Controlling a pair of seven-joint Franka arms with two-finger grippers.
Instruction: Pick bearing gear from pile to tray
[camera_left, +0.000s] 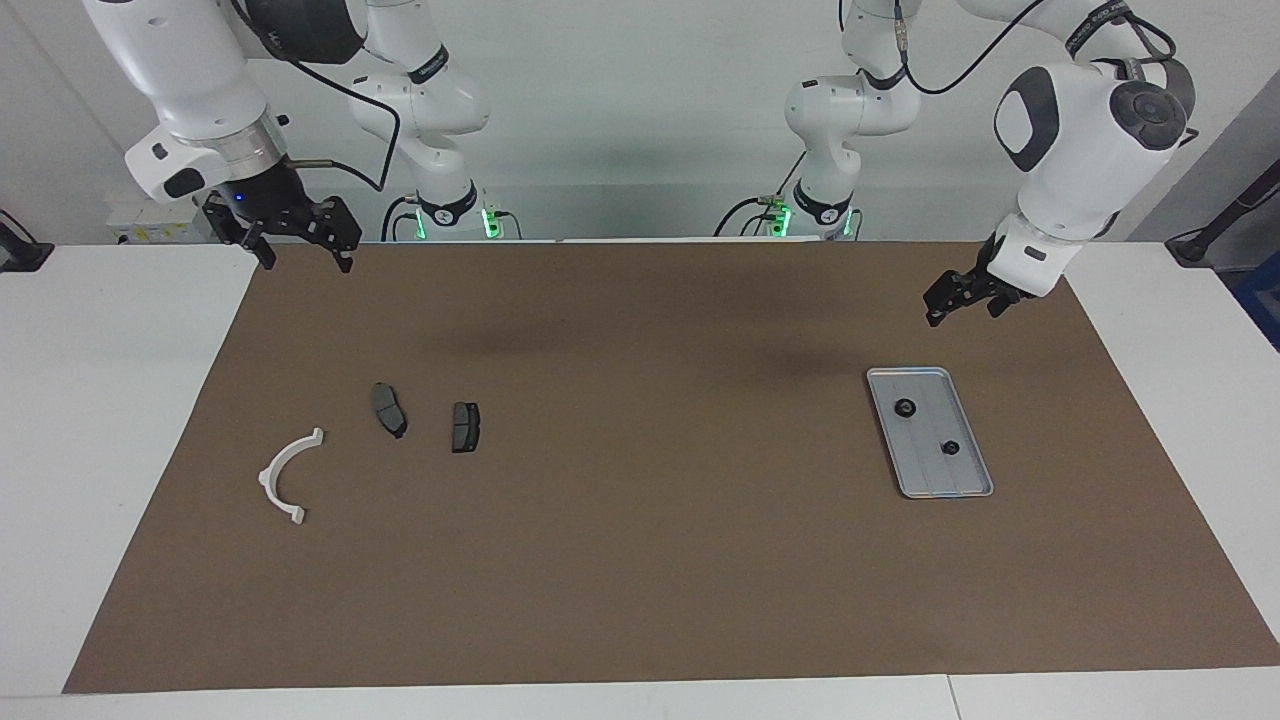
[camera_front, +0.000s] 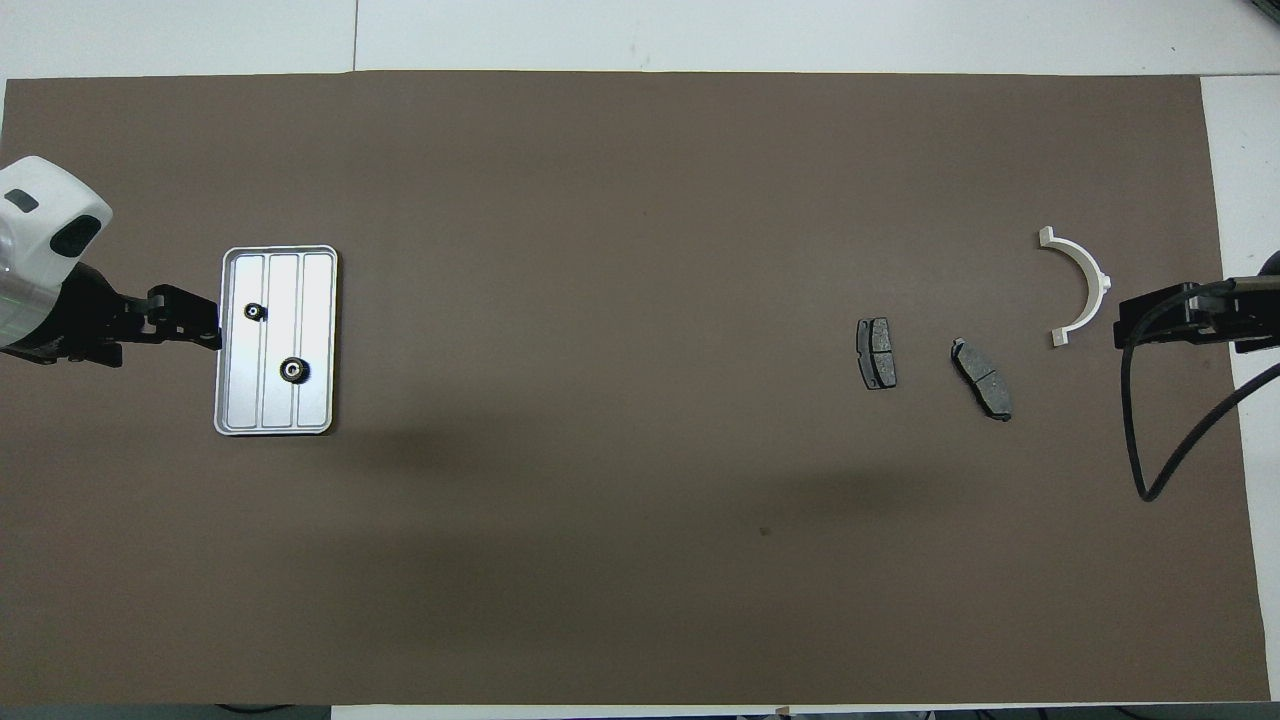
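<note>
Gears (camera_left: 905, 407) already in tray (camera_left: 975, 488), so left pincer (camera_left: 958, 298) over mat, right pincer (camera_left: 296, 243) waiting, both spread, empty.

A robotics lab, plainly: two white arms (camera_left: 1070, 120) bolted at a bare white worktop (camera_left: 120, 400) with a brown mat (camera_left: 640, 560), trailing cables (camera_left: 950, 60), green status lights (camera_left: 488, 222), blank wall.
</note>
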